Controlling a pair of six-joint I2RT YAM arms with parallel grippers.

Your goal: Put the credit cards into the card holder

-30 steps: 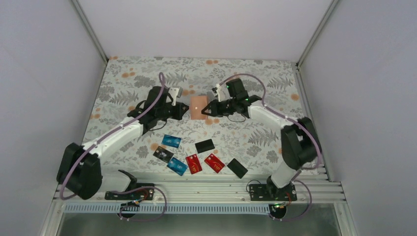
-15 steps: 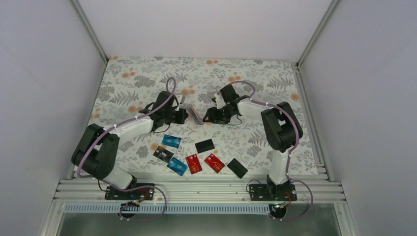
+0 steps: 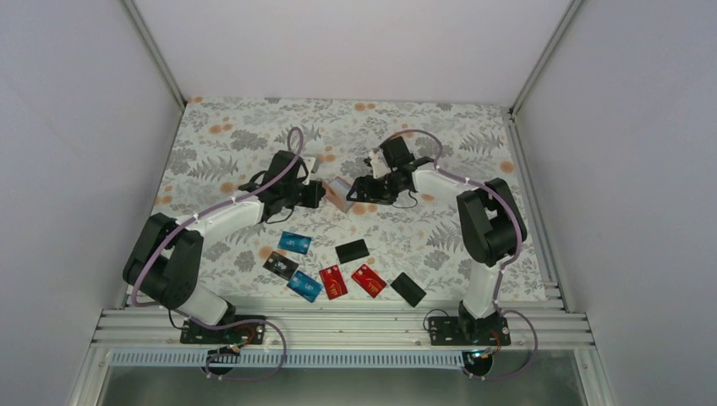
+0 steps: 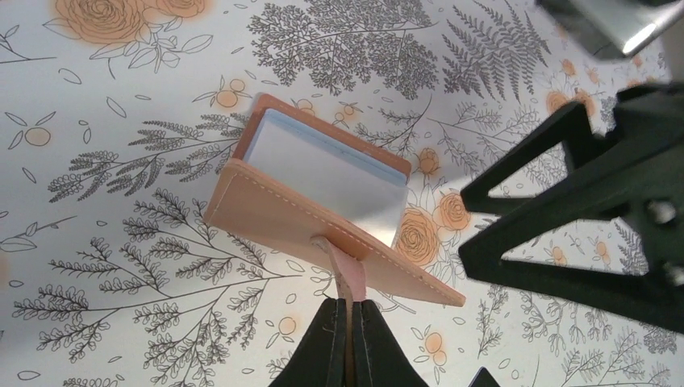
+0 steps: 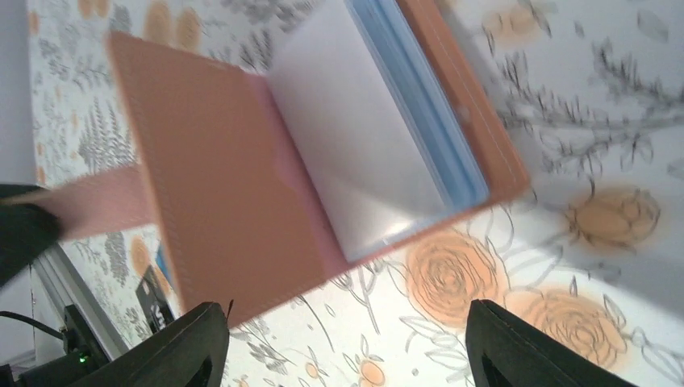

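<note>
The tan card holder [image 3: 339, 194] stands open at mid table, its flap lifted off the cloth and its clear inner sleeves [image 5: 363, 153] showing. My left gripper [image 4: 349, 306] is shut on the holder's [image 4: 306, 216] thin pink closing strap and holds the flap up. My right gripper [image 5: 347, 351] is open, just right of the holder [image 5: 218, 201], with only tablecloth between its fingers. Several credit cards lie near the front: blue ones [image 3: 294, 243] [image 3: 304, 286], red ones [image 3: 333, 282] [image 3: 369, 280], black ones [image 3: 352, 251] [image 3: 408, 288] and a black one with pale print [image 3: 280, 265].
A floral cloth [image 3: 237, 144] covers the table inside white walls. An aluminium rail [image 3: 338, 326] with both arm bases runs along the near edge. In the left wrist view the right gripper's black fingers [image 4: 565, 218] stand close to the holder's right side.
My right gripper has opened and let go of the holder. The holder went from being held up in the air between both grippers to standing open, its flap lifted by the left gripper.
</note>
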